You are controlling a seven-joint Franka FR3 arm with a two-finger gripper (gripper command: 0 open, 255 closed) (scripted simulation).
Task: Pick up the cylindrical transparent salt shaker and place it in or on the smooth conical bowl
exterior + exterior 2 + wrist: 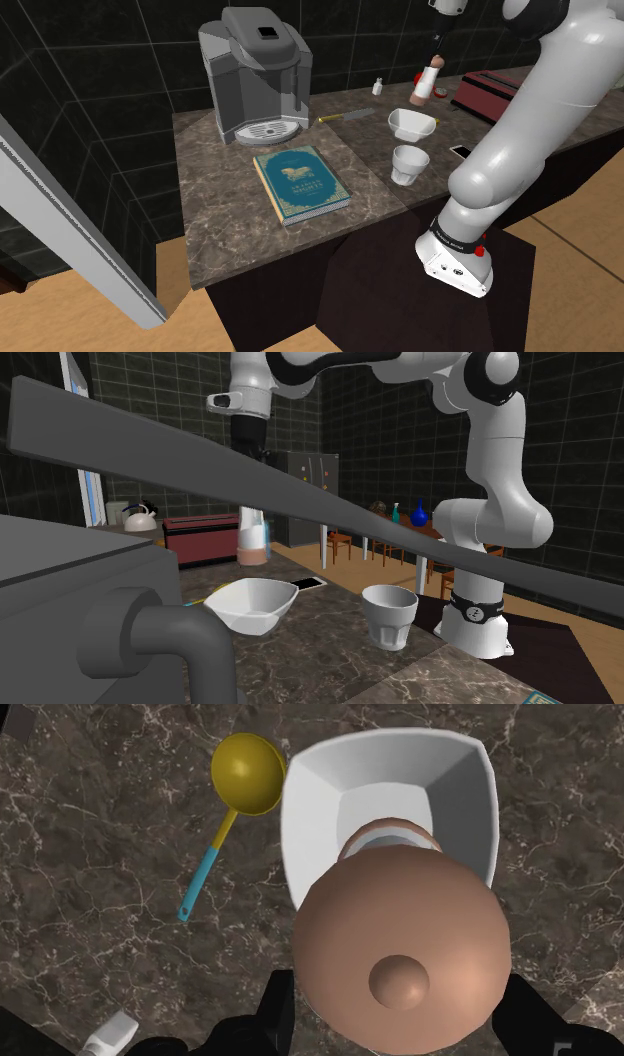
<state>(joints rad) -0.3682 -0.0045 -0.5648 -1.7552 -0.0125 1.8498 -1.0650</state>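
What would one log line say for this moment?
gripper shut on shaker | shaker in air over bowl | not yet placed

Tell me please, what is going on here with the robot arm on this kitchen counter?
The arm's black two-finger gripper is shut on a cylindrical salt shaker with a rounded pinkish-brown cap and holds it, it seems, raised off the dark marbled counter. In the wrist view the shaker hangs partly over the smooth white bowl, which stands beside a yellow ladle with a blue handle. The shaker is not yet set in the bowl.
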